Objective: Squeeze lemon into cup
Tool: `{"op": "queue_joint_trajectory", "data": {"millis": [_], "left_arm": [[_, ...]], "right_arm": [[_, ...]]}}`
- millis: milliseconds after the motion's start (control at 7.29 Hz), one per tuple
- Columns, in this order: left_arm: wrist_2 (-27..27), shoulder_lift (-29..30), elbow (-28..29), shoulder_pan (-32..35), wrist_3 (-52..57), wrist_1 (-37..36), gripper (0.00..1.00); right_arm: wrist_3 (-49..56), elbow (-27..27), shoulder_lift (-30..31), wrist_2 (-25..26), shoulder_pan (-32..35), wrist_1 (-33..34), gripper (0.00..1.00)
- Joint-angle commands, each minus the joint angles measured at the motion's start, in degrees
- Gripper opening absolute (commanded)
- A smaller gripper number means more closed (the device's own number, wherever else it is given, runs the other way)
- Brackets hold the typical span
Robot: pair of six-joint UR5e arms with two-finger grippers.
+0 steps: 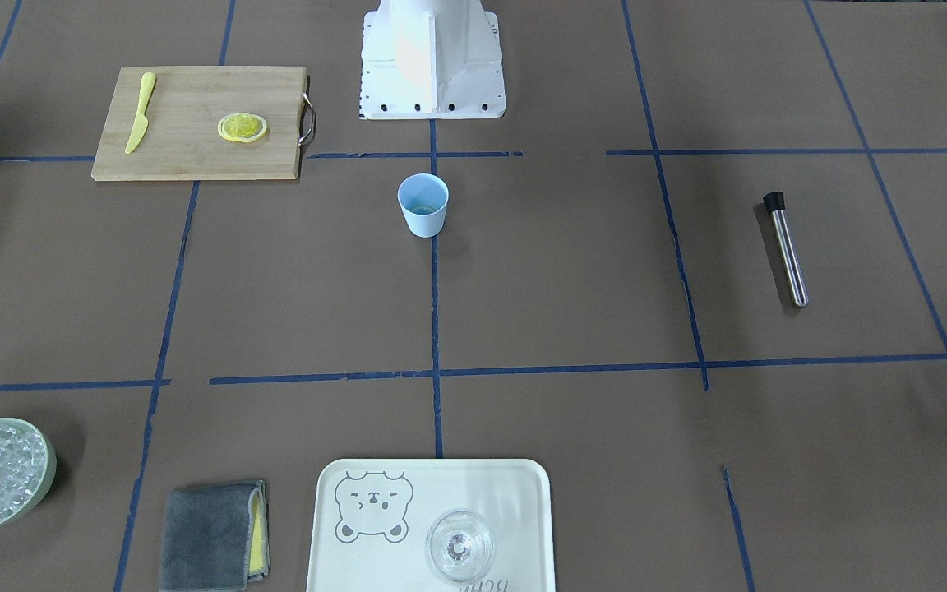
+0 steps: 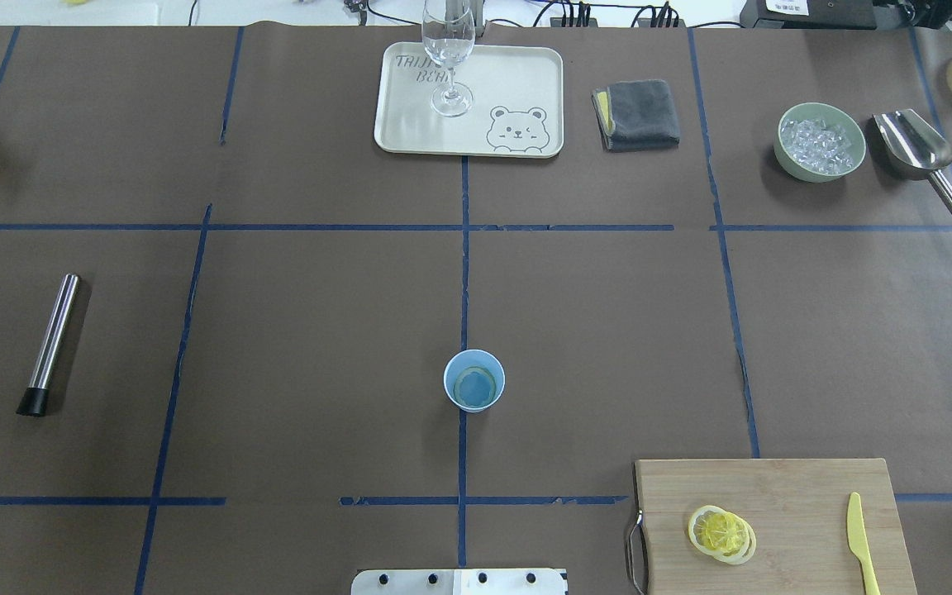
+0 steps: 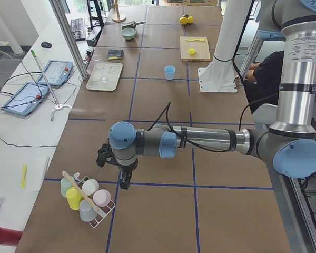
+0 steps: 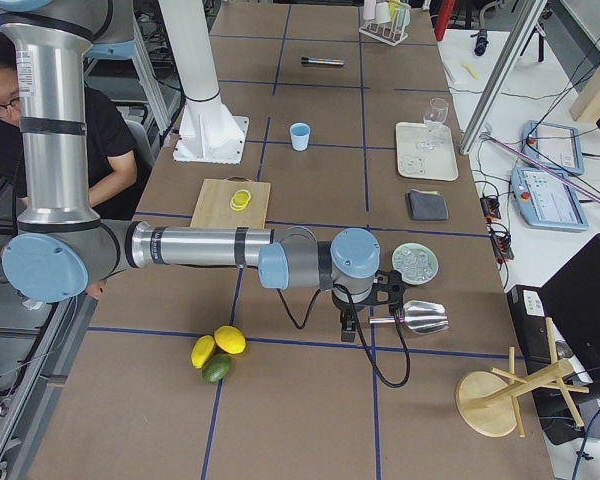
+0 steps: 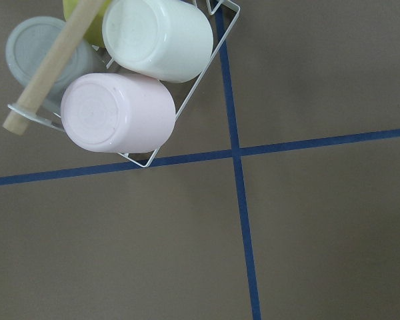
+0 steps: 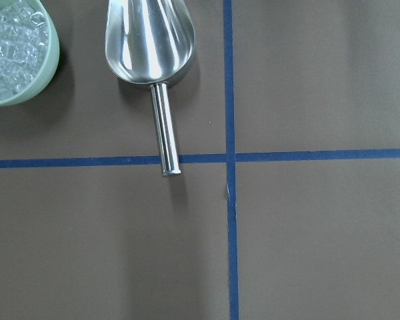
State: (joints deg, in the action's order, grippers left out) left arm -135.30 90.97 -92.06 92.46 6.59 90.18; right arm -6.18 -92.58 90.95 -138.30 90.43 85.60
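The lemon point(image 2: 721, 534) is a round yellow cut piece with pale segments, lying on a wooden cutting board point(image 2: 782, 487) at the table's near right; it also shows in the front view point(image 1: 242, 127). The light-blue cup point(image 2: 473, 391) stands upright at the table's middle, also in the front view point(image 1: 422, 205). My left gripper point(image 3: 125, 182) hangs far off at the table's left end beside a rack of upturned cups point(image 5: 137, 80). My right gripper point(image 4: 347, 330) hangs at the right end near a metal scoop point(image 6: 150, 47). Both are open.
A yellow knife point(image 2: 861, 549) lies on the board. A metal muddler point(image 2: 50, 343) lies at the left. A tray point(image 2: 410, 124) with a clear glass point(image 2: 448, 49), a grey cloth point(image 2: 637, 114) and a green bowl of ice point(image 2: 821, 142) stand at the far side.
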Motion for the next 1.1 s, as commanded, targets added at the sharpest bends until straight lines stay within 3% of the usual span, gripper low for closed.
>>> {"op": "queue_joint_trajectory", "data": {"millis": [0,961], "left_arm": [[0.0,0.0,0.2,0.0,0.0,0.1,1.00],[-0.1,-0.1,0.6,0.0,0.1,0.5,1.00]], "right_arm": [[-0.1,0.0,0.3,0.0,0.1,-0.2,1.00],[-0.1,-0.9,2.0,0.0,1.9,-0.2,1.00]]}}
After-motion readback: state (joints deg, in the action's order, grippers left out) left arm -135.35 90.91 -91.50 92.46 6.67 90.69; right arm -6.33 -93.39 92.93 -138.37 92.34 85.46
